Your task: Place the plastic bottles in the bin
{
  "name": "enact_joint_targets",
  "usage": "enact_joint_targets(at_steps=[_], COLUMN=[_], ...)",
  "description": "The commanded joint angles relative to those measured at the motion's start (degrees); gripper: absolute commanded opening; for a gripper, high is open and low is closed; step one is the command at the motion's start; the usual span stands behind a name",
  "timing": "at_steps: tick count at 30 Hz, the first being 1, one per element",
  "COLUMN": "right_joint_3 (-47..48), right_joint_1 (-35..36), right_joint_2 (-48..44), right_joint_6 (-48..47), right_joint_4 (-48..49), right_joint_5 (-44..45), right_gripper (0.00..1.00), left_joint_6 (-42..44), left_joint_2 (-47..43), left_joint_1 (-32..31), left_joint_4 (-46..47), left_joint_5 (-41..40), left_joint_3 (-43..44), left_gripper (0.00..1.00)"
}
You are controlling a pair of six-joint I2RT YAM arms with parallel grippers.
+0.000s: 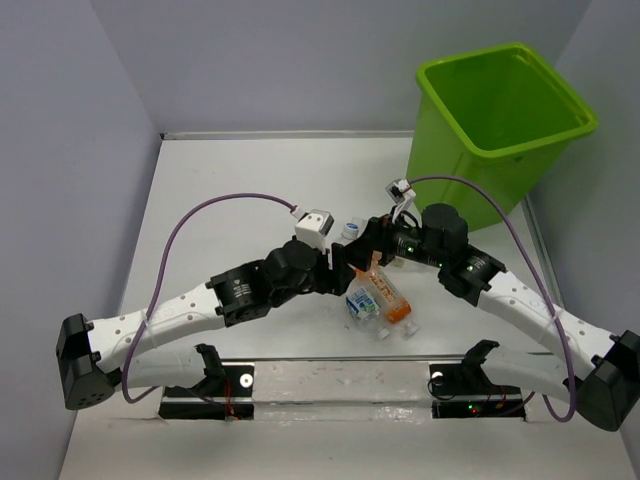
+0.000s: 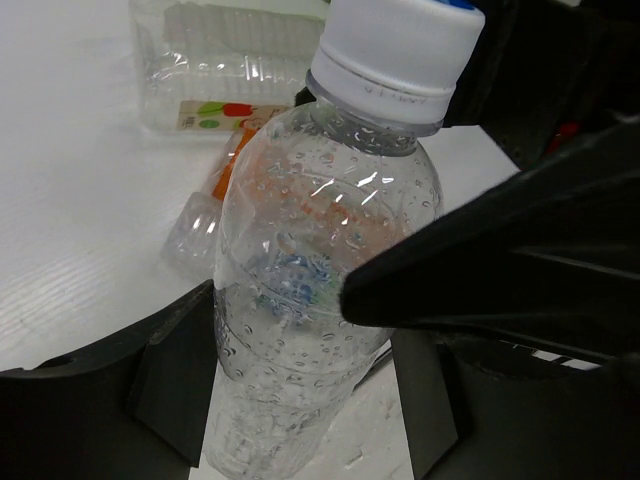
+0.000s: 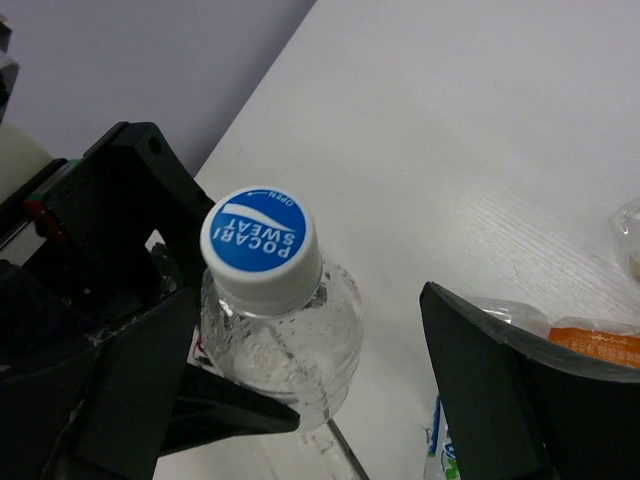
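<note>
Over on the left of the overhead view, the left arm (image 1: 190, 305) runs from its base in the lower left corner up toward the middle of the white surface (image 1: 230, 180), elbow bent and the wrist pointing right. Its left gripper (image 2: 275, 297) is closed around a clear bottle (image 2: 320, 230), one black finger (image 2: 170, 390) against the bottle's left side and the other wedged across its right side. The bottle is see-through and beaded with droplets inside. It carries a white cap (image 3: 260, 245) whose blue top reads "POCARI SWEAT". It stands roughly upright, a little left of centre in the right wrist view.

Just below and right of that, near the centre of the overhead frame, more bottles lie in a small heap on the surface: an orange-labelled bottle (image 1: 385, 290) on its side and a blue-labelled bottle (image 1: 361, 304) touching it.

Next along, the right gripper (image 3: 310, 300) is spread wide, its fingers on either side of the same clear bottle, which sits much nearer the left one. I cannot tell whether that finger touches it. The right arm (image 1: 530, 305) slopes down from there to its base in the lower right corner.

Farthest right, in the upper right of the overhead frame, stands the lime-green bin (image 1: 505, 150), well apart from the bottles.
</note>
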Motion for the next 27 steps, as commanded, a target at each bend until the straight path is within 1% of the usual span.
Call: enact_joint_targets(at_steps=[1, 2, 3, 4, 5, 7, 9, 10, 11, 12, 15, 16, 18, 19, 20, 21, 22, 23, 24, 25, 26, 27], right_joint_3=[2.9, 2.9, 3.1, 3.2, 3.3, 3.2, 4.0, 4.6, 5.5, 7.7, 13.8, 19.8, 26.5, 33.0, 36.3, 39.6, 45.7, 48.5, 51.1, 53.4, 55.5, 58.4], right_joint_1=[1.7, 2.4, 2.4, 2.4, 2.9, 2.9, 2.9, 2.9, 2.9, 2.9, 2.9, 2.9, 0.8, -0.3, -1.9, -3.8, -8.2, -10.7, -15.5, -17.3, -18.9, -20.4], right_joint_2=[0.8, 1.1, 1.6, 1.8, 1.8, 1.4, 0.8, 0.3, 0.0, -0.2, 0.5, 1.1, 2.9, 3.5, 4.1, 4.8, 6.4, 7.2, 9.3, 10.5, 11.7, 13.0], right_joint_6=[-0.8, -0.7, -0.6, -0.6, -0.4, 0.1, 0.4, 0.2, -0.5, -1.0, -5.8, -7.5, -12.1, -15.2, -15.2, -17.7, -19.1, -21.1, -21.9, -22.9, -24.2, -27.0], right_joint_4=[4.6, 4.8, 4.8, 4.8, 4.8, 5.2, 5.0, 4.6, 4.0, 2.8, -0.1, -2.4, -5.9, -6.7, -7.4, -8.3, -10.0, -11.1, -11.6, -12.0, -12.0, -12.0], right_joint_5=[2.7, 2.9, 3.0, 3.1, 3.4, 4.8, 7.5, 8.3, 12.0, 14.4, 23.0, 25.7, 31.0, 34.8, 35.9, 37.5, 40.7, 41.9, 43.1, 44.5, 48.6, 50.3], right_gripper=[0.96, 0.93, 0.85, 0.79, 0.66, 0.47, 0.25, 0.22, 0.2, 0.15, 0.12, 0.12, 0.11, 0.11, 0.11, 0.11, 0.1, 0.1, 0.1, 0.1, 0.1, 0.1], left_joint_6=[2.1, 2.1, 1.9, 1.7, 1.5, 1.3, 0.7, 0.5, -0.3, -0.7, -2.8, -3.6, -6.1, -7.1, -8.0, -8.9, -10.6, -11.6, -12.5, -13.7, -15.3, -16.2], left_joint_2=[-0.5, -0.6, -0.6, -0.6, -0.8, -0.9, -1.2, -1.5, -2.3, -3.0, -7.7, -9.1, -12.8, -14.5, -14.5, -15.7, -15.9, -16.4, -16.5, -16.6, -16.6, -16.7], left_joint_1=[0.1, 0.1, 0.0, 0.0, 0.1, 0.1, 0.1, 0.1, 0.1, 0.1, 0.1, 0.1, 0.1, 0.1, 0.1, 0.1, 0.0, 0.1, 0.1, 0.1, 0.0, 0.1], left_joint_4=[10.1, 10.3, 10.4, 10.4, 10.4, 10.5, 10.3, 9.8, 8.3, 7.4, 4.7, 4.2, 2.2, 1.6, 1.0, 0.3, 0.1, 0.0, 0.0, 0.2, 0.6, 1.7], left_joint_5=[2.5, 2.6, 2.3, 2.1, 1.9, 1.2, 0.6, -0.8, -1.8, -2.7, -6.2, -8.0, -9.3, -10.3, -10.5, -10.7, -10.7, -10.5, -10.4, -9.9, -8.8, -8.2], left_joint_3=[-0.2, -0.3, -0.3, -0.3, -0.4, -0.2, -0.4, -0.3, -0.3, -0.3, -1.6, -2.2, -3.7, -4.4, -5.1, -6.0, -8.0, -8.9, -11.0, -12.2, -13.2, -14.4], left_gripper=[0.56, 0.57, 0.57, 0.58, 0.6, 0.64, 0.75, 0.8, 0.86, 0.88, 0.95, 0.96, 0.98, 0.99, 0.99, 0.99, 0.99, 0.99, 0.99, 0.99, 0.99, 0.99])
